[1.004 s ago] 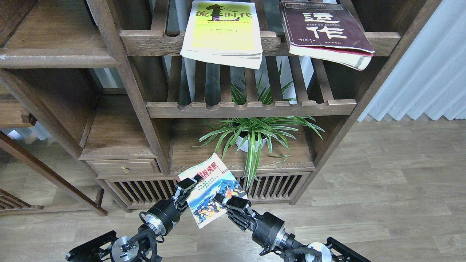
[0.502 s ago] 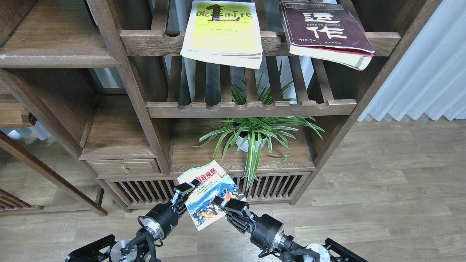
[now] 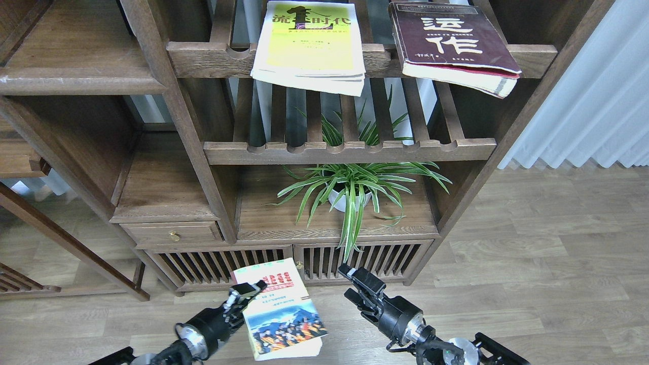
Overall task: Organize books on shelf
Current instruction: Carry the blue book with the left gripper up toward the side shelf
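The small paperback with the mountain-crowd picture [image 3: 284,317] is low in the head view, over the floor. My left gripper [image 3: 247,290] is shut on its left edge and holds it face up. My right gripper [image 3: 357,286] is to the right of the book, apart from it, open and empty. The yellow-green book [image 3: 309,48] and the maroon book [image 3: 451,43] lie on the upper slatted rack, overhanging its front rail. The solid plank shelf [image 3: 76,81] with pale scuffs is at the upper left and bare.
A spider plant in a white pot [image 3: 350,195] stands on the low cabinet top under the lower slatted rack [image 3: 350,151]. A small drawer [image 3: 172,234] sits left of it. Slatted cabinet doors [image 3: 218,263] are behind my grippers. A curtain [image 3: 598,91] hangs at right.
My right gripper has let go of the small book and moved away to the right. My left gripper has dropped down and left, carrying the book, which now lies flatter.
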You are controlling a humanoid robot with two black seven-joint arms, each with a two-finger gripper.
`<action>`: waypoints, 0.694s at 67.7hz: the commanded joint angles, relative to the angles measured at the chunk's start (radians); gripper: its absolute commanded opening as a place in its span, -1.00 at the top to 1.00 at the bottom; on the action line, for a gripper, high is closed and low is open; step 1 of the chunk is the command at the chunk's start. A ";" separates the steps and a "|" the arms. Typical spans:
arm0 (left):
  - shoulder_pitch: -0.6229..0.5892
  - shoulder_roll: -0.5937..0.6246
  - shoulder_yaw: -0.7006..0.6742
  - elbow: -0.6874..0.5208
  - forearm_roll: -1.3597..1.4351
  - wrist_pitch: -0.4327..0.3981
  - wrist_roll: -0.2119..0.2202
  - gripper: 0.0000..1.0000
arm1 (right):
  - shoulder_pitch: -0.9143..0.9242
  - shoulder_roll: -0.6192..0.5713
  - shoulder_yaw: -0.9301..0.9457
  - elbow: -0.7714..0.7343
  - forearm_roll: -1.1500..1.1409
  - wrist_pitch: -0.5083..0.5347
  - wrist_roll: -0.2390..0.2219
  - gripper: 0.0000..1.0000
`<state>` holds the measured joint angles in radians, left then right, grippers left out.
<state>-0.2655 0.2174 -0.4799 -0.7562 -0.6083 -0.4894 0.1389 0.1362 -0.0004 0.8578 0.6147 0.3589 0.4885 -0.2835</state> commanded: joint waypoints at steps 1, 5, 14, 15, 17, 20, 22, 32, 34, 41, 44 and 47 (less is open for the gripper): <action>0.020 0.103 -0.020 -0.026 0.001 0.001 0.004 0.98 | 0.008 0.000 0.000 -0.013 0.000 0.000 0.000 -0.98; 0.023 0.146 -0.034 -0.028 0.007 0.001 0.004 0.98 | 0.011 0.000 0.000 -0.013 0.000 0.000 0.000 -0.98; 0.035 0.229 -0.071 -0.031 0.025 0.001 0.004 0.97 | 0.014 0.000 -0.002 -0.013 0.000 0.000 0.000 -0.98; 0.037 0.243 -0.078 -0.032 0.031 0.001 0.004 0.97 | 0.014 0.000 -0.003 -0.013 0.000 0.000 0.000 -0.98; 0.038 0.260 -0.092 -0.038 0.039 0.001 0.004 0.97 | 0.014 0.000 -0.003 -0.013 0.000 0.000 0.000 -0.98; 0.043 0.281 -0.109 -0.045 0.047 0.001 0.004 0.97 | 0.014 0.000 -0.002 -0.013 0.000 0.000 0.000 -0.98; 0.046 0.293 -0.118 -0.048 0.050 0.001 0.004 0.97 | 0.014 0.000 -0.002 -0.013 0.000 0.000 0.000 -0.98; 0.057 0.402 -0.175 -0.104 0.085 0.001 0.007 0.98 | 0.014 0.000 -0.002 -0.013 0.000 0.000 0.000 -0.98; 0.060 0.433 -0.192 -0.118 0.093 0.001 0.013 0.98 | 0.014 0.000 -0.002 -0.013 0.000 0.000 0.000 -0.98; 0.075 0.562 -0.259 -0.189 0.097 0.001 0.051 0.97 | 0.016 0.000 -0.003 -0.013 0.000 0.000 0.000 -0.98; 0.078 0.602 -0.275 -0.207 0.097 0.001 0.067 0.97 | 0.017 0.000 -0.003 -0.013 0.000 0.000 0.000 -0.98; 0.080 0.641 -0.289 -0.230 0.097 0.001 0.082 0.97 | 0.019 0.000 -0.003 -0.013 0.000 0.000 0.000 -0.98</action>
<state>-0.1933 0.7594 -0.7298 -0.9326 -0.5122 -0.4885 0.1847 0.1523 0.0000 0.8551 0.6012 0.3590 0.4886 -0.2838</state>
